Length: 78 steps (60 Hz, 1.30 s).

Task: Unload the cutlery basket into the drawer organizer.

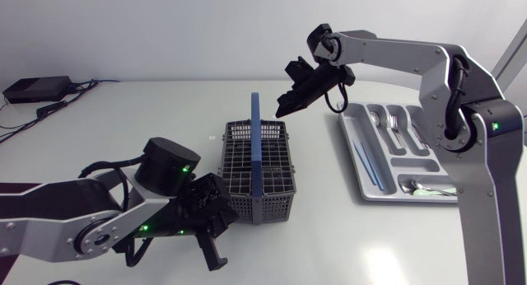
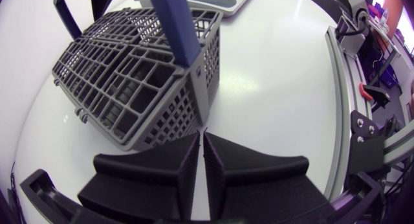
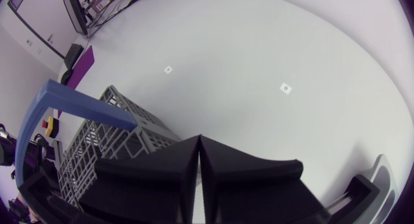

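Cutlery basket [image 1: 239, 165] upright, handle [image 1: 256, 145] running near-far; drawer organizer [image 1: 352, 149] roughly parallel

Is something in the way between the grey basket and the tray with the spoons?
Nothing I can see lies on the table between the basket and the tray. The right pincer hangs shut in the air above the basket's far corner.

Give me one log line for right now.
left pincer: shut, empty, at basket corner | right pincer: shut, empty, raised near basket | organizer: holds cutlery
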Available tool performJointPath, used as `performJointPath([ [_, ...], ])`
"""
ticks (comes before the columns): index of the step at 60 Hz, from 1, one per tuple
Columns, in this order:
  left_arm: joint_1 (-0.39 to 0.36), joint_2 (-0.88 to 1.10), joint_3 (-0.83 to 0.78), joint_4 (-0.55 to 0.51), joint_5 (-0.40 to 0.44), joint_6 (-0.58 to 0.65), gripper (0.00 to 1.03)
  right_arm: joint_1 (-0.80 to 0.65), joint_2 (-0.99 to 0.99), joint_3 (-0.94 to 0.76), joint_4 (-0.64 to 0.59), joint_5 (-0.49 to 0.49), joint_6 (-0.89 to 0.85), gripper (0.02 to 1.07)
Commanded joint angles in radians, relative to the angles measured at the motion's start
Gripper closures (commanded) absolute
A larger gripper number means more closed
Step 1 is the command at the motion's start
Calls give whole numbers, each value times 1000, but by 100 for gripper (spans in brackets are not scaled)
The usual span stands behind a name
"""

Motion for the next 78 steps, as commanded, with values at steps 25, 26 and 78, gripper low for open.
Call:
performJointPath([
  [25, 118, 106, 11, 135, -51, 33, 94, -4, -189, -350, 28, -41, -48, 102],
  [26, 123, 108, 12, 137, -56, 34, 94, -4, -197, -364, 32, -41, -48, 102],
  [78, 417, 267, 192, 255, -71, 25, 94, 3, -625, -954, 213, 37, 31, 102],
])
